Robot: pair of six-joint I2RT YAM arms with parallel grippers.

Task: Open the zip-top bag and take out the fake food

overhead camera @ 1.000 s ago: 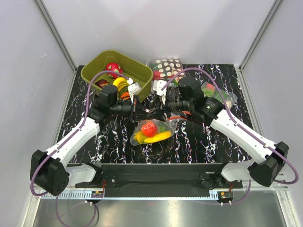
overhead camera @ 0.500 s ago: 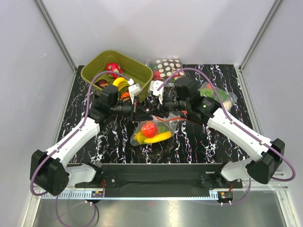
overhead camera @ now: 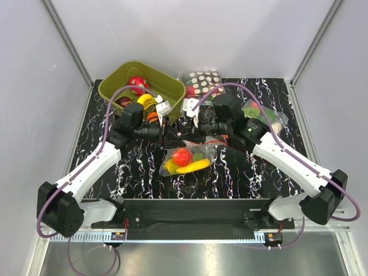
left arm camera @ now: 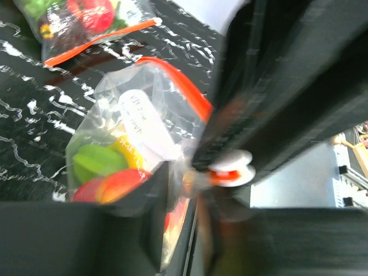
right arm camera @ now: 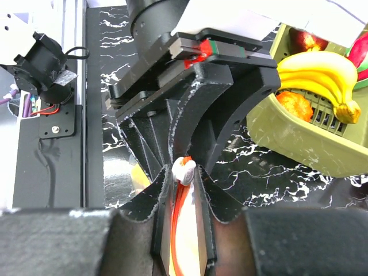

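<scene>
Right claw [right arm camera: 183, 187] clamps the orange-red zip strip of the crinkly, clear zip-top bag [overhead camera: 201, 153] just beneath it. Left claw [overhead camera: 173, 135] faces it, blurred, can't tell its grip. Glossy, rounded fake food [overhead camera: 192, 167] sits inside.

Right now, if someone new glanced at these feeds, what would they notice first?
The left gripper and right gripper meet nose to nose at mid-table over the orange-red zip edge of the zip-top bag, the right one pinching that strip. Inside the bag the bright fake food stands out, a red fruit above a yellow banana. At the back left sits an olive-green bin of more toy fruit.
</scene>
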